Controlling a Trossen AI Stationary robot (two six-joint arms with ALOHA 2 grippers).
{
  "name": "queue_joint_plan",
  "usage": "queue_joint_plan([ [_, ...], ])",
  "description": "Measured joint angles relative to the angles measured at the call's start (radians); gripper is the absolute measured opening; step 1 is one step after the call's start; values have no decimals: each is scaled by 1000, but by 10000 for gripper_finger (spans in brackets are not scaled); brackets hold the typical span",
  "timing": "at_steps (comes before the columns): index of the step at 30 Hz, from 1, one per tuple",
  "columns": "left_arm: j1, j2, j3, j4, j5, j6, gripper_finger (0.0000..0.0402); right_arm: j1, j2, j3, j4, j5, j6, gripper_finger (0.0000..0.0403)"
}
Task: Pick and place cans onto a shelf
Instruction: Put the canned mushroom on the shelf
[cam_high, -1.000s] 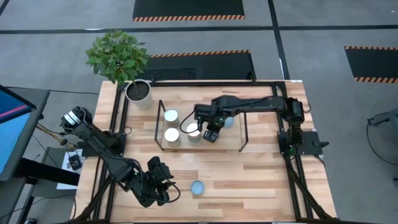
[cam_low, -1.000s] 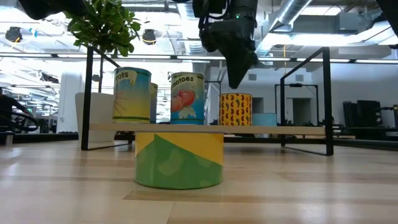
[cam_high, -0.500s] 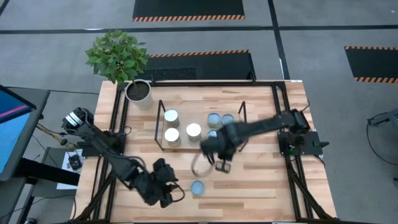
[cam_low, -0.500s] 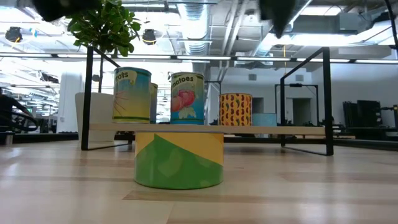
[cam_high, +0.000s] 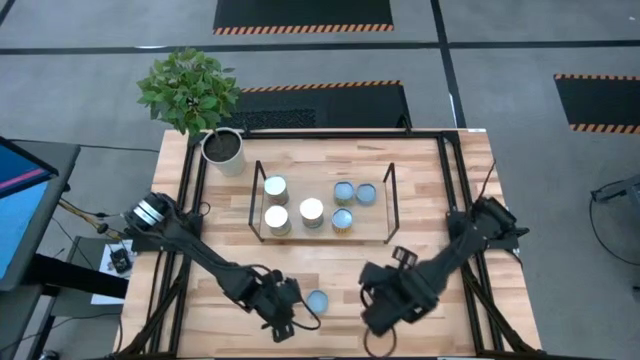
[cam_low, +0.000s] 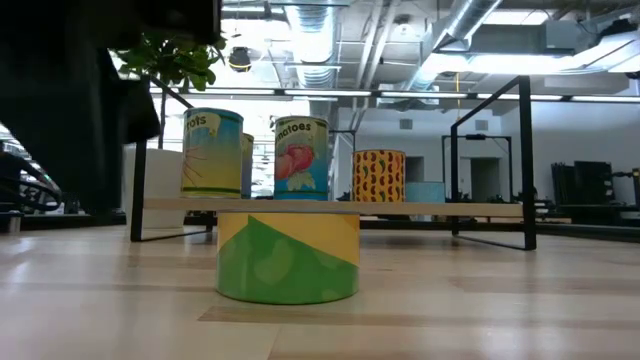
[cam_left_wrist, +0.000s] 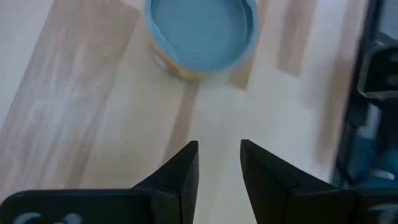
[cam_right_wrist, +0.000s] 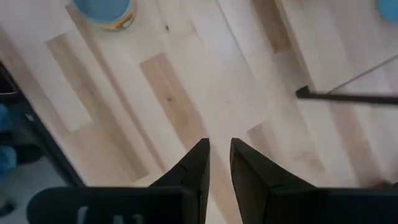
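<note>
Sitting alone: loose can (cam_high: 317, 300) is standing upright on the desk (cam_high: 420, 255) near the front edge, blue top up, well apart from the shelf (cam_high: 370, 232).
Shelf load: six cans are standing on it — two white-topped at the left end (cam_high: 275, 187) (cam_high: 277, 218), one white-topped (cam_high: 312, 211) beside them, three blue-topped (cam_high: 344, 192) (cam_high: 366, 193) (cam_high: 342, 219) mid-shelf.
Open room: right end of the shelf is showing bare wood; bare desk strip is lying between the shelf and the loose can.
Edges: both pincers are working close to the front edge; black rails are running down both desk sides.
Left pincer (cam_high: 290, 318): hovering just beside the loose can, on its left; fingers (cam_left_wrist: 184, 174) are standing a narrow gap apart, gripping nothing, can (cam_left_wrist: 200, 34) lying ahead of them.
Right pincer (cam_high: 378, 300): hanging over bare desk right of the loose can; fingers (cam_right_wrist: 196, 168) are nearly closed with a slim gap, carrying nothing.
Change: right arm is now pulled back from over the shelf to the front of the desk; left pincer is now closer to the loose can. Cans are sitting where they were.
Plant pot (cam_high: 223, 150): sitting at the back left corner.
</note>
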Motion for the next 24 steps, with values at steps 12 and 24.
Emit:
queue_joint_plan([
  [12,92,203,206,-28,-140,144,105,97,-2,0,0,-10,155,87],
  [24,91,186,541,-526,-132,239,105,166,-3,-16,2,182,3,87],
])
